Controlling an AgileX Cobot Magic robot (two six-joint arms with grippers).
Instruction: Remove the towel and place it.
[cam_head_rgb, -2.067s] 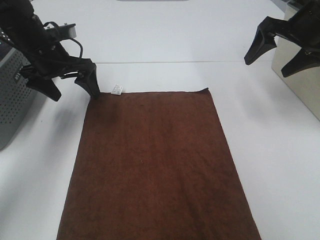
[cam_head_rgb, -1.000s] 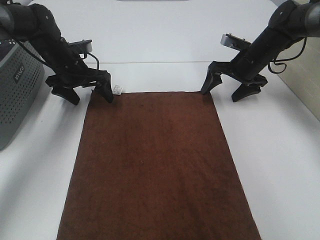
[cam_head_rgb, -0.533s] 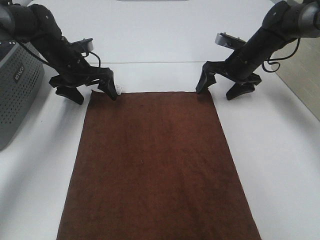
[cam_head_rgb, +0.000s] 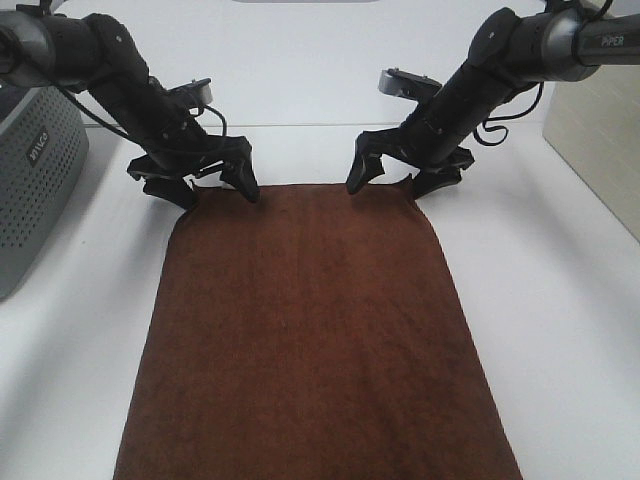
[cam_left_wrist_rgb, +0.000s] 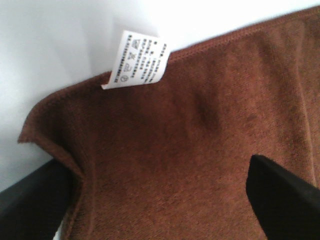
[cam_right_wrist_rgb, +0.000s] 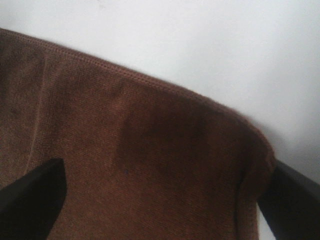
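Exterior high gives us the whole layout: the towel, a long dark brown rectangle of terry cloth, lies flat on the white table just beside the grey perforated basket, with clear table between the two. Its surface is smooth and unfolded, and its near end runs out of the frame.

We see the left gripper down at the far towel corner on the basket's side. Its jaws are spread wide, one finger off the cloth toward the basket and one resting on it. The right gripper sits at the far corner away from the basket, jaws just as wide and straddling that corner. Neither has the cloth clamped.

Now the left wrist view, and it gives us what the high camera cannot: a small white tag with printed care symbols, sewn into the stitched hem. From above, the arm hides it. We also catch the corner here curling up and puckering against one dark finger, while the other finger sits well apart across the pile.

Over to the right wrist view: the towel shows its fine looped weave and a double-stitched edge. The corner farthest from the basket bunches slightly against one finger, a wrinkle that reads as only a small nick from above.
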